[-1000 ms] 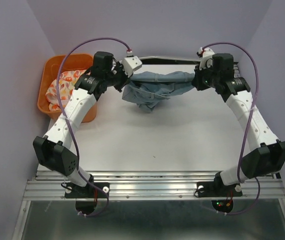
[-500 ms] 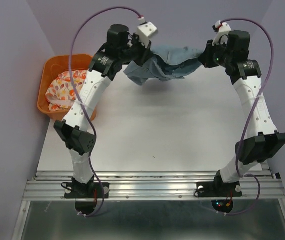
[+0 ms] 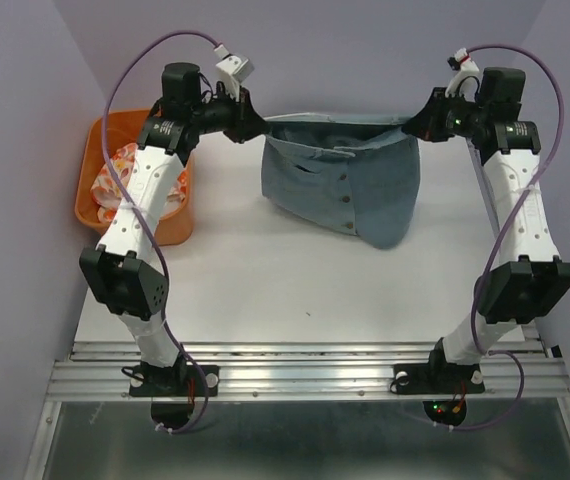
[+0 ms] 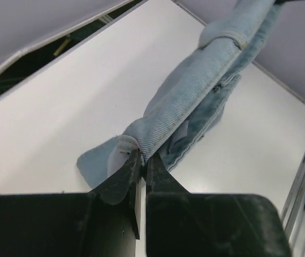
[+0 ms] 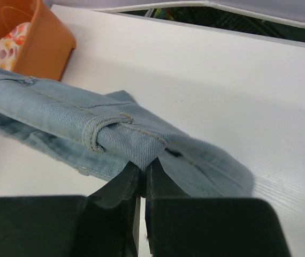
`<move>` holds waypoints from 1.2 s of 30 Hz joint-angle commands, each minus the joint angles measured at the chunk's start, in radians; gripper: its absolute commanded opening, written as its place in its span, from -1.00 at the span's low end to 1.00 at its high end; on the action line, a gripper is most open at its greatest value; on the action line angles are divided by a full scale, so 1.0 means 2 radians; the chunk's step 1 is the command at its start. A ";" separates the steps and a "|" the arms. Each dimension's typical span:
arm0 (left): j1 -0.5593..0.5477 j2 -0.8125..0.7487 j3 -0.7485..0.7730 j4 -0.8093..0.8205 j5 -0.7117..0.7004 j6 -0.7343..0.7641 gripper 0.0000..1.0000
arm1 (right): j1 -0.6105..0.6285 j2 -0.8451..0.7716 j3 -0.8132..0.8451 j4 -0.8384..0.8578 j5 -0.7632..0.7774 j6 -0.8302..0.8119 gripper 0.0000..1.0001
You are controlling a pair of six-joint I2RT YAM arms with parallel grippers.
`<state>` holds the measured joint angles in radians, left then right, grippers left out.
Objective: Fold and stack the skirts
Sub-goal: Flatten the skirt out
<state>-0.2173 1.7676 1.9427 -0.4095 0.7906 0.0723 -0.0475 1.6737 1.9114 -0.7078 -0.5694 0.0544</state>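
Hanging between both arms, the denim skirt [image 3: 340, 185] shows its front, pale blue twill with the waistband pulled into a taut line along the top. Small round buttons run down the front, and the hem sags lower on the right. It sits over the far half of the white desk [image 3: 265, 290]; whether the hem touches, can't tell. Left tool [image 4: 140, 160] is pinched tight on one waistband corner, the thick ribbed band bunched at its black fingers. Right tool [image 5: 142, 172] is clamped on the other corner, just beside a stitched belt loop. Floral skirt [image 3: 123, 160] — white with orange-red blooms — lies crumpled in the orange plastic basket [image 3: 87, 180] at the desk's left edge.
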 commanded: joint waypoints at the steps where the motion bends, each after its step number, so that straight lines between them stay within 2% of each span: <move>1: -0.055 -0.041 0.055 -0.063 -0.070 0.102 -1.00 | -0.022 -0.025 0.027 0.044 0.023 -0.004 -0.99; 2: -0.074 -0.038 0.066 -0.062 -0.086 0.111 -1.00 | -0.006 -0.028 0.032 0.043 0.033 -0.009 -0.99; 6: -0.056 -0.049 0.066 -0.032 -0.134 0.087 -1.00 | 0.004 -0.032 0.061 0.030 0.088 -0.047 -0.99; 7: -0.049 -0.056 0.057 -0.022 -0.143 0.083 -1.00 | 0.004 -0.032 0.064 0.029 0.134 -0.064 -0.99; 10: -0.030 -0.075 0.041 -0.015 -0.170 0.074 -1.00 | 0.004 -0.042 0.055 0.027 0.202 -0.094 -0.99; 13: -0.029 -0.105 0.011 -0.042 -0.155 0.117 -0.99 | 0.004 -0.076 0.013 0.005 0.197 -0.136 -0.99; 15: -0.029 -0.130 -0.052 -0.048 -0.146 0.137 -0.97 | 0.004 -0.097 -0.023 -0.010 0.187 -0.157 -0.98; 21: -0.037 -0.207 -0.220 -0.111 -0.102 0.241 -0.98 | 0.004 -0.136 -0.179 -0.147 0.107 -0.232 -0.99; 26: -0.046 -0.242 -0.276 -0.179 -0.087 0.291 -0.98 | 0.008 -0.144 -0.254 -0.213 0.091 -0.259 -0.99; 31: -0.074 -0.201 -0.306 -0.151 -0.102 0.266 -0.93 | 0.008 -0.072 -0.290 -0.192 0.095 -0.210 -0.99; 34: -0.077 -0.122 -0.289 -0.130 -0.101 0.242 -0.92 | 0.013 -0.019 -0.266 -0.162 0.083 -0.185 -0.99; 36: -0.077 -0.050 -0.249 -0.120 -0.101 0.225 -0.90 | 0.018 0.040 -0.222 -0.151 0.068 -0.164 -0.97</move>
<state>-0.3927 1.4883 1.3525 -0.6735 0.6724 0.5659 0.0132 1.6249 1.3575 -1.0756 -0.5335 -0.3279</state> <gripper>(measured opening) 0.110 0.058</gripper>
